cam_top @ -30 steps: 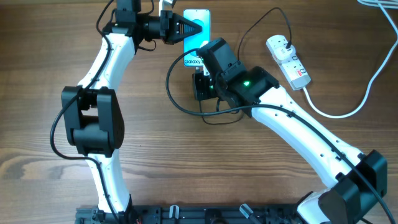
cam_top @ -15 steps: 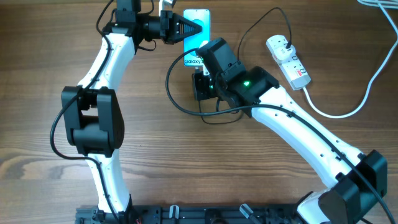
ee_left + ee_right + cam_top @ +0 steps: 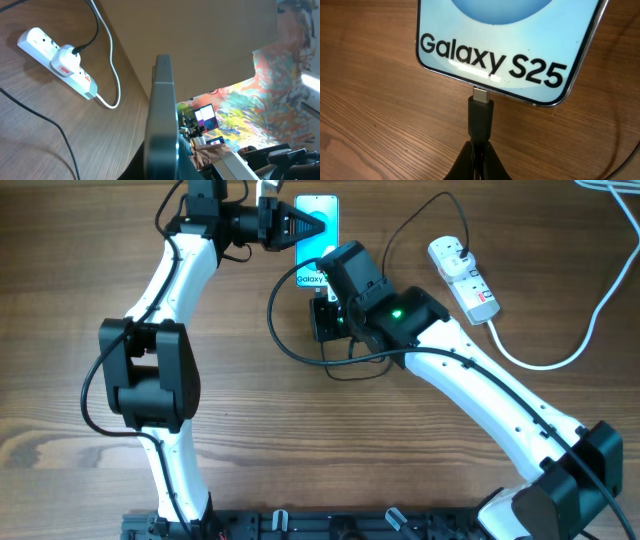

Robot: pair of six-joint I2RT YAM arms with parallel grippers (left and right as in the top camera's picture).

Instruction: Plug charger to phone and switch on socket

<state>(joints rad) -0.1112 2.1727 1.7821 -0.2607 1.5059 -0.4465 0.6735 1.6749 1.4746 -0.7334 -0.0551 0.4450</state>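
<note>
Wood worktop (image 3: 300, 430) under my 2 arms. My left gripper (image 3: 300, 225) clamps the phone (image 3: 318, 208) by its edge; my right gripper (image 3: 476, 157) pinches the charger plug (image 3: 481, 117), metal tip showing at the phone's port. Plugging step: push straight home next, then the socket (image 3: 465, 278) switch.

No visible change since earlier
</note>
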